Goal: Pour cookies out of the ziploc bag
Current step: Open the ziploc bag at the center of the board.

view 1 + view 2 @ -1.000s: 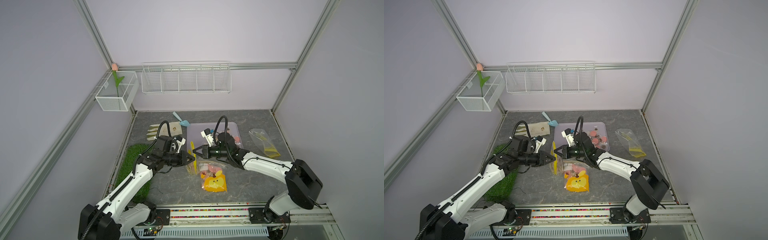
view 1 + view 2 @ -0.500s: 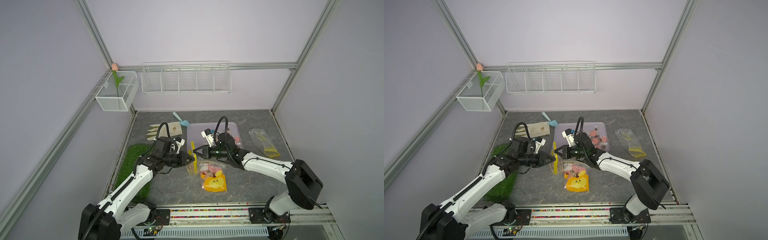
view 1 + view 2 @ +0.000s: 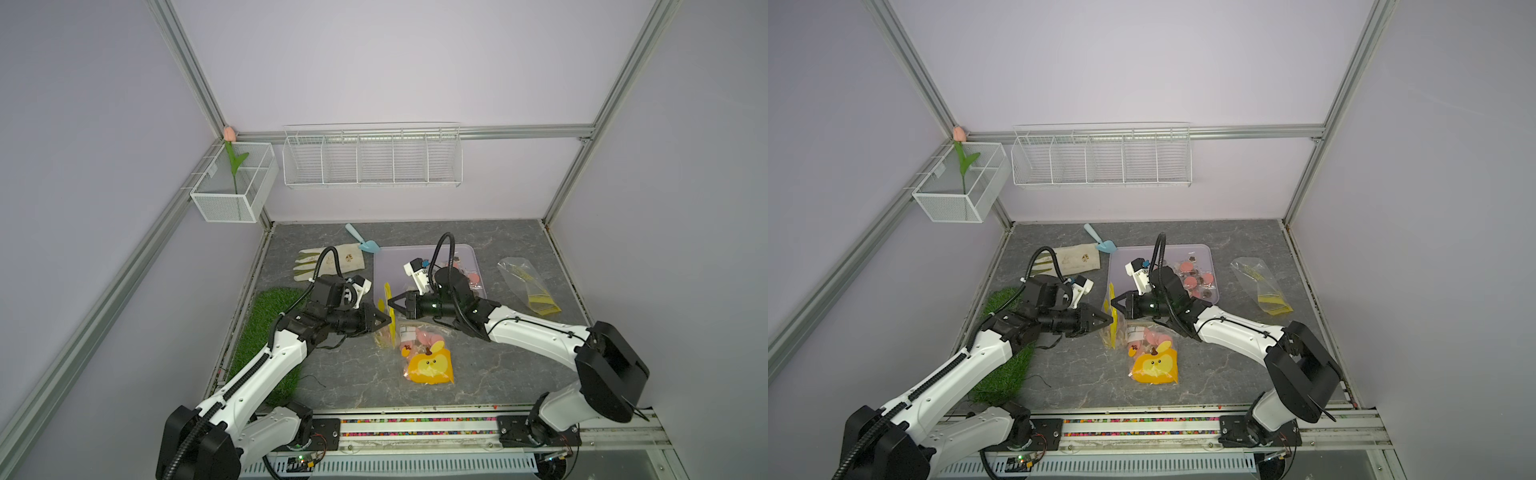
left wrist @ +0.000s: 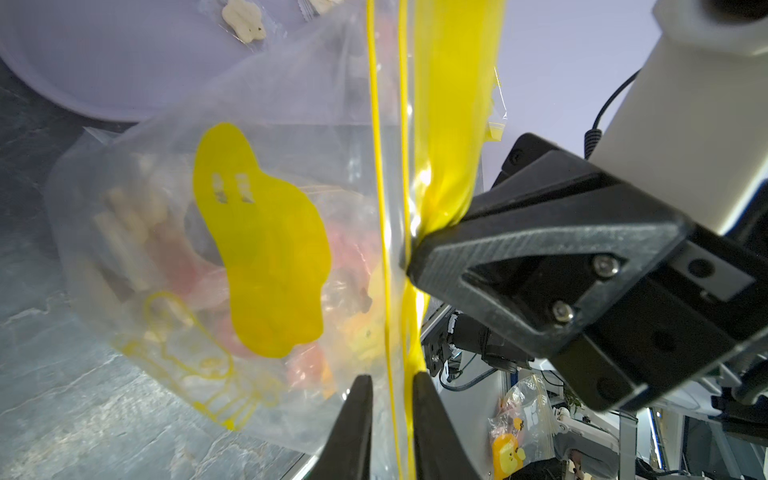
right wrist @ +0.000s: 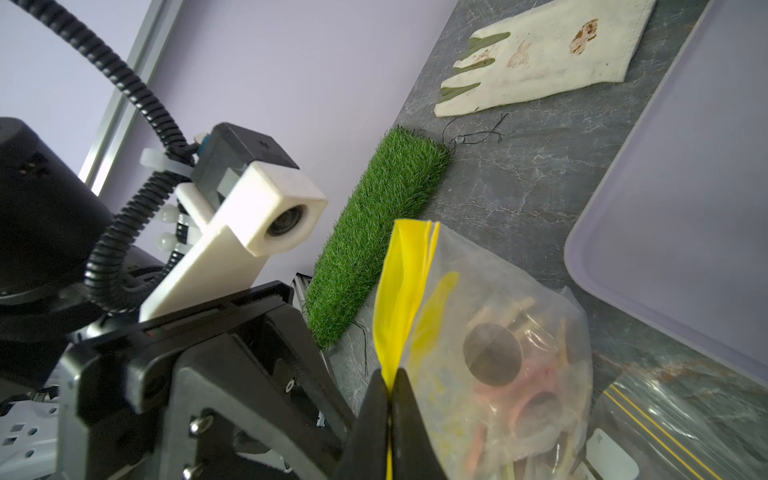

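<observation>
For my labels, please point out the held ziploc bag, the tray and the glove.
ziploc bag (image 5: 401,282): right wrist view, yellow strip.
tray (image 3: 390,262): in a top view, bare floor.
glove (image 5: 552,66): right wrist view, white palm.

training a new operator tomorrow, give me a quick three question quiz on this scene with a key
1. True or false: the right gripper is shut on the yellow strip of the ziploc bag.
2. Where do cookies lie outside the bag? A tray B wire shelf C mesh box
3. Name the flat green item.
Key: 1 true; 2 A; 3 grass mat.
</observation>
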